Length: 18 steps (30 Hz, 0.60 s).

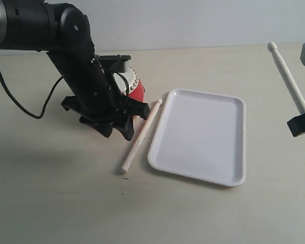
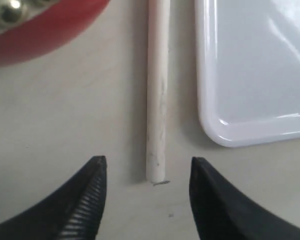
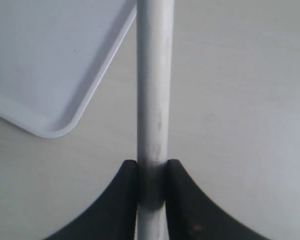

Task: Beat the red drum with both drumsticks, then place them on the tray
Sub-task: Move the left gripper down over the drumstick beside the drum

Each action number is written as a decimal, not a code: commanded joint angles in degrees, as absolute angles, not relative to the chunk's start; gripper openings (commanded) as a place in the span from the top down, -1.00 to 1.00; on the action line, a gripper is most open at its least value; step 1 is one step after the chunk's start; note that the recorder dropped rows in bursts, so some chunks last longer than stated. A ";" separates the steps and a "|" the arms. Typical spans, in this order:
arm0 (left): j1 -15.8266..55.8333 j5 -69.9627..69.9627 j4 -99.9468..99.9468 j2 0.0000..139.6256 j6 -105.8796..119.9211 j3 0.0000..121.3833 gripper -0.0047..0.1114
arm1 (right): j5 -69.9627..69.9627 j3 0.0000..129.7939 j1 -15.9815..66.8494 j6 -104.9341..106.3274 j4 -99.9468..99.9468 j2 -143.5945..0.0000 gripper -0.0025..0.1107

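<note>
Left of the tray (image 1: pixel 201 136): my left arm (image 1: pixel 81 66) is reaching down over the bench (image 1: pixel 51 203) and is hiding most of the red drum (image 1: pixel 135 90). Only a red flank and a few studs are showing, off the tray's far left corner.

My left jaws are standing wide apart and gripping nothing. In the left wrist view the ribbed fingers (image 2: pixel 85 200) are flanking the butt end of the loose drumstick (image 2: pixel 157 90) without touching it.

This loose drumstick (image 1: pixel 141 136) is lying flat on the bench, just beside the tray's left edge and roughly parallel to it. A narrow strip of bench is showing between stick and rim. Its rounded tip is pointing at the tray's far left corner. The drum (image 2: pixel 45 35) is sitting on the stick's other side, away from the tray (image 2: pixel 260 65).

The tray itself is lying flat on the bench, carrying nothing.

Right of the tray, well apart from it: my right jaws are clamping the second drumstick (image 1: pixel 288 77) near its butt end. The stick is tilting, with its rounded tip raised toward the far side. In the right wrist view its shaft (image 3: pixel 154 90) is running out from between the two fingers (image 3: pixel 115 200), with one tray corner (image 3: pixel 50 55) showing beside it.
</note>
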<state>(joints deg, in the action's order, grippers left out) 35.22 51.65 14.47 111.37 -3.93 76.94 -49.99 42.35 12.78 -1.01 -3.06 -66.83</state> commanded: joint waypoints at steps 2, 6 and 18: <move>36.60 51.26 12.80 114.34 -6.47 77.24 0.05 | -49.64 42.62 12.93 -0.30 -2.92 -66.78 0.96; 36.60 50.64 12.80 115.86 -7.57 77.67 0.05 | -49.64 42.62 12.93 -0.30 -2.92 -66.78 0.96; 37.39 51.93 10.03 120.11 -7.19 83.57 0.05 | -49.53 42.62 12.93 0.00 -2.92 -66.78 0.96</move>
